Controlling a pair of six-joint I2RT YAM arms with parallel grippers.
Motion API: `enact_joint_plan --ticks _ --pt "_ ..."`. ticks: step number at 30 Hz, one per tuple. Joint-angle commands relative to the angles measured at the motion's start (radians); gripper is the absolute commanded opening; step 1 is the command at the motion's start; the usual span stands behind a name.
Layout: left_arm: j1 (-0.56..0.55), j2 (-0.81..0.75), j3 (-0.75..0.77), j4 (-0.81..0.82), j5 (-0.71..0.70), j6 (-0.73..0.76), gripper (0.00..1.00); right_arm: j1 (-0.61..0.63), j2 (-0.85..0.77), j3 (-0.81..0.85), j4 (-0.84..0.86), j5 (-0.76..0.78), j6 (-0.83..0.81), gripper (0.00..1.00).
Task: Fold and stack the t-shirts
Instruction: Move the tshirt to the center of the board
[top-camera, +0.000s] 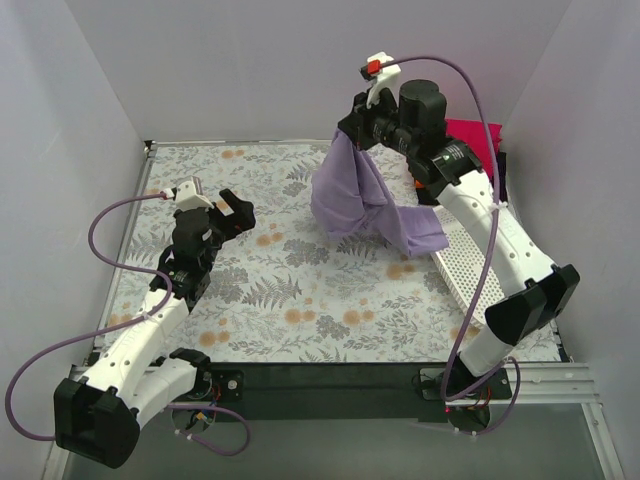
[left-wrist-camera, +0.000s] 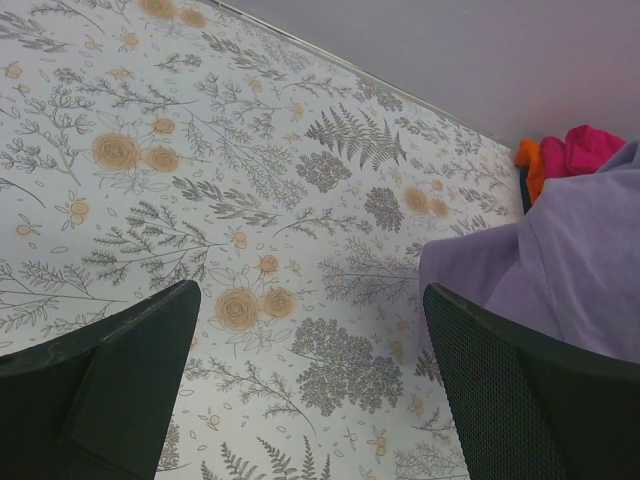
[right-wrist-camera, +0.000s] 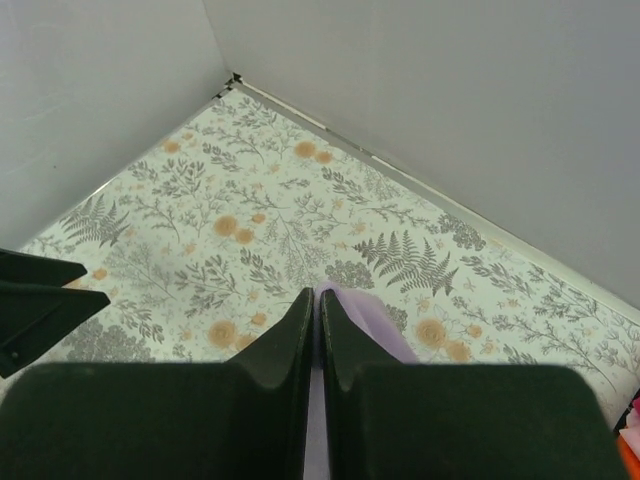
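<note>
Right hand clamps lavender shirt; left hand apart; basket seen only from top

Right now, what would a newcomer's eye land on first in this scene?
First, the lavender t-shirt dangling over the far right of the table, pinched at the top by the right end effector. Then the flowered tabletop beneath it, where the left end effector hovers open at the left side, holding nothing.

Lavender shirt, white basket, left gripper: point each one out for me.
lavender shirt (top-camera: 352, 195), top view, middle of the hanging cloth.
white basket (top-camera: 462, 266), top view, bare lattice wall.
left gripper (top-camera: 237, 212), top view, midway between its open fingertips.
</note>
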Motion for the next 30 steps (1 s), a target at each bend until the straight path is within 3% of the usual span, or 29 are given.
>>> enact_joint_plan --ticks 1,7,12,14,16,17,18,20,22,24,30 --pt "-0.005 -0.022 -0.007 0.011 -0.013 -0.002 0.87 0.043 -0.011 0.151 0.092 0.009 -0.036 0.01" --pt "-0.003 -0.036 -0.013 0.009 -0.024 -0.002 0.87 0.096 0.111 0.428 0.004 -0.07 -0.045 0.01" --pt "-0.005 -0.036 -0.021 0.009 -0.029 -0.005 0.87 0.105 0.115 0.324 0.009 -0.047 -0.028 0.01" --pt "-0.003 -0.036 -0.021 0.009 -0.036 -0.006 0.87 0.106 0.097 0.24 0.021 0.04 -0.024 0.01" --pt "-0.003 -0.034 -0.024 0.009 -0.044 -0.01 0.87 0.106 0.054 0.088 0.032 0.212 -0.022 0.12" --pt "-0.005 -0.036 -0.024 0.009 -0.046 -0.01 0.87 0.106 0.039 0.037 0.043 0.281 -0.022 0.3" --pt "-0.003 -0.033 -0.025 0.009 -0.053 -0.011 0.87 0.108 0.007 -0.07 0.046 0.465 -0.016 0.39" --pt "-0.005 -0.031 -0.03 0.009 -0.059 -0.013 0.87 0.109 -0.041 -0.174 0.046 0.605 -0.004 0.64" --pt "-0.005 -0.021 -0.036 0.009 -0.075 -0.013 0.87 0.109 -0.075 -0.321 0.055 0.645 0.01 0.7" --pt "-0.003 -0.005 -0.038 0.009 -0.093 -0.01 0.87 0.12 -0.116 -0.412 0.117 0.584 0.028 0.73" --pt "0.008 0.073 -0.036 -0.038 -0.21 -0.049 0.87 0.235 -0.115 -0.713 0.352 0.164 0.062 0.73"
